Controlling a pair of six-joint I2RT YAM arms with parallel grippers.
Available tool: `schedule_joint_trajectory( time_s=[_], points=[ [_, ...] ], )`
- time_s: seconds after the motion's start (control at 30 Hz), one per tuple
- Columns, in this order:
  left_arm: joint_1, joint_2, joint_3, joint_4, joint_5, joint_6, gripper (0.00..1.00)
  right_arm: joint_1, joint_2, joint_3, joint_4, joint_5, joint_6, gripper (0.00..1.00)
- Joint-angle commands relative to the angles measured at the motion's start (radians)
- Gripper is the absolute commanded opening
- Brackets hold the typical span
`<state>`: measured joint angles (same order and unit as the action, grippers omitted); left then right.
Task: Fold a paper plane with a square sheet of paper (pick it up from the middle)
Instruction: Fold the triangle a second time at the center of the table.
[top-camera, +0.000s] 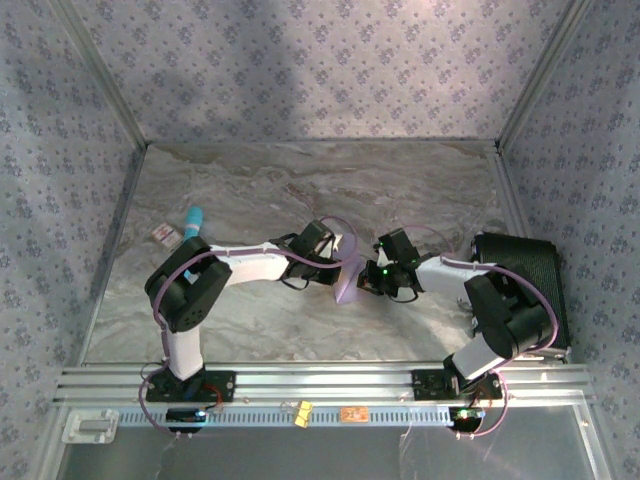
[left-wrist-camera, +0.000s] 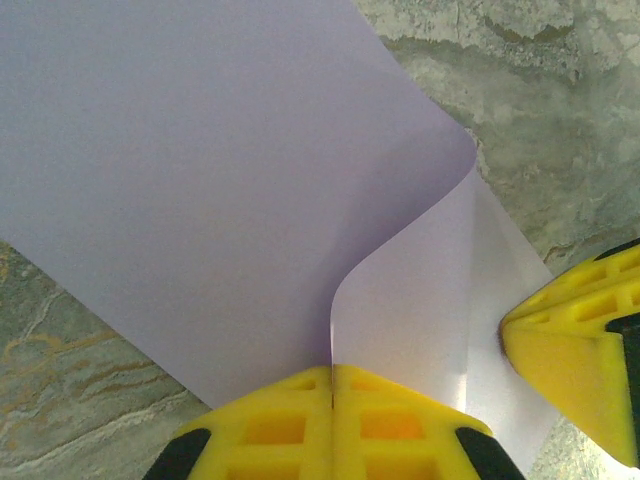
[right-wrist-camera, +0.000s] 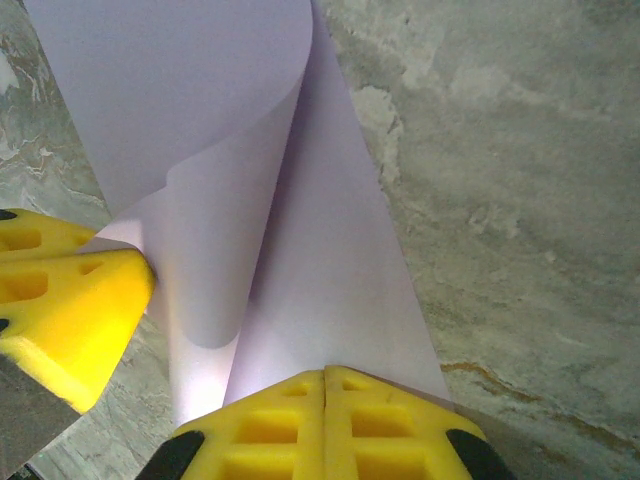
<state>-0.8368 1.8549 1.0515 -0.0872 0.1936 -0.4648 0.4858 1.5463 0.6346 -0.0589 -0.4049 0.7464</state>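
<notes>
Sheet of paper (top-camera: 352, 287): lavender, plain and matte, held just above the middle of the table (top-camera: 300, 190), between the two grippers.
Shape of the sheet: not flat; in the left wrist view (left-wrist-camera: 200, 180) one broad flap curls over a second layer in a soft rounded bend with no sharp crease. In the right wrist view (right-wrist-camera: 200, 100) the same curl reads as a loose cone over a flat strip.
Left gripper (left-wrist-camera: 332, 400): yellow fingers pressed fully together, with the sheet's bend running down into the seam between them, so it pinches the paper. From above it sits over the middle of the table (top-camera: 340, 262).
Right gripper (right-wrist-camera: 324, 400): fingers likewise closed tight, with the lower edge of the sheet caught between them. From above it is over the middle of the table (top-camera: 372, 280), facing the left one.
Spacing: each wrist view catches the other gripper's yellow finger close by, against the paper.
Table surface: grey marble pattern, bare under the sheet.
Black case (top-camera: 525, 285): lying at the table's right edge.
Teal tube (top-camera: 193, 222): on the left part of the table, beside a small card (top-camera: 163, 233).
</notes>
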Motion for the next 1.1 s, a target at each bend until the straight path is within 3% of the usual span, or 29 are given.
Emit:
schedule_joint_trajectory(
  time_s=[0.0, 1.07],
  points=[
    [0.008, 0.0, 0.013, -0.018, -0.002, -0.001, 0.0, -0.004, 0.005, -0.021, -0.068, 0.037, -0.015, 0.06],
    [0.007, -0.042, -0.028, -0.007, -0.005, -0.028, 0.0, -0.01, -0.007, -0.036, -0.051, 0.029, -0.009, 0.06]
  ],
)
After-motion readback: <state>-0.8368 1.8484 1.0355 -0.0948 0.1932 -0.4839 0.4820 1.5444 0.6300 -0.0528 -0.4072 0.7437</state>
